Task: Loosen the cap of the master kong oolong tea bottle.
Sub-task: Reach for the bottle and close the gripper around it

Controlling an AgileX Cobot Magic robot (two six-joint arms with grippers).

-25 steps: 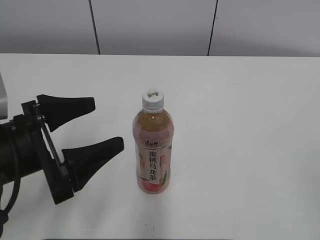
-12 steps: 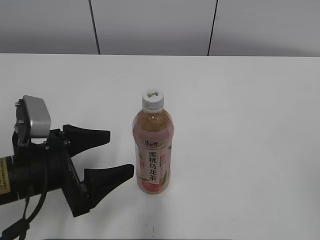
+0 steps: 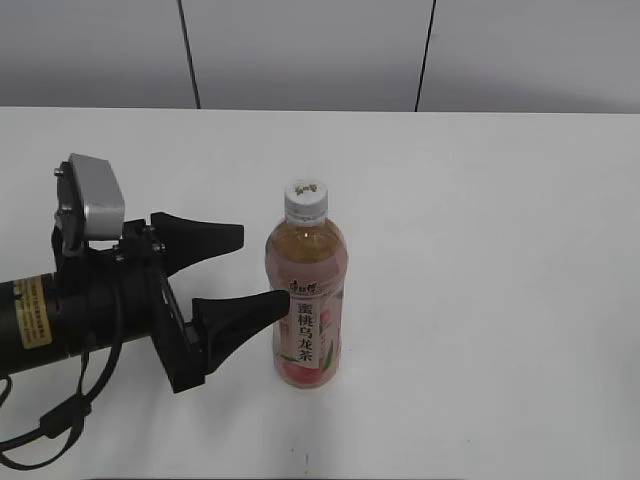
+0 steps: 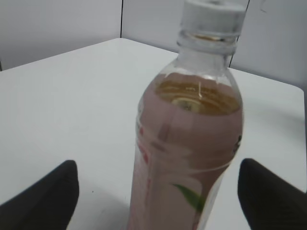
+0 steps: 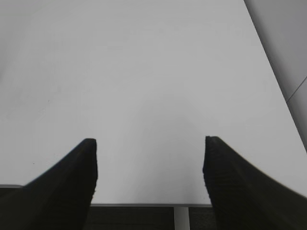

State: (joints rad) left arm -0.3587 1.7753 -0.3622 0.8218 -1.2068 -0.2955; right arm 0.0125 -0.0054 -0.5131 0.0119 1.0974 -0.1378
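Bottle (image 3: pixel 306 300) stands upright just beside left hand's (image 3: pixel 265 268) spread fingertips.

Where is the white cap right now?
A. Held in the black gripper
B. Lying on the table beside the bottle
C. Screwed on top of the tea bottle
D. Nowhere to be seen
C. The white cap sits on the neck of the upright tea bottle, while the left gripper is open just beside the bottle's body, below the cap.
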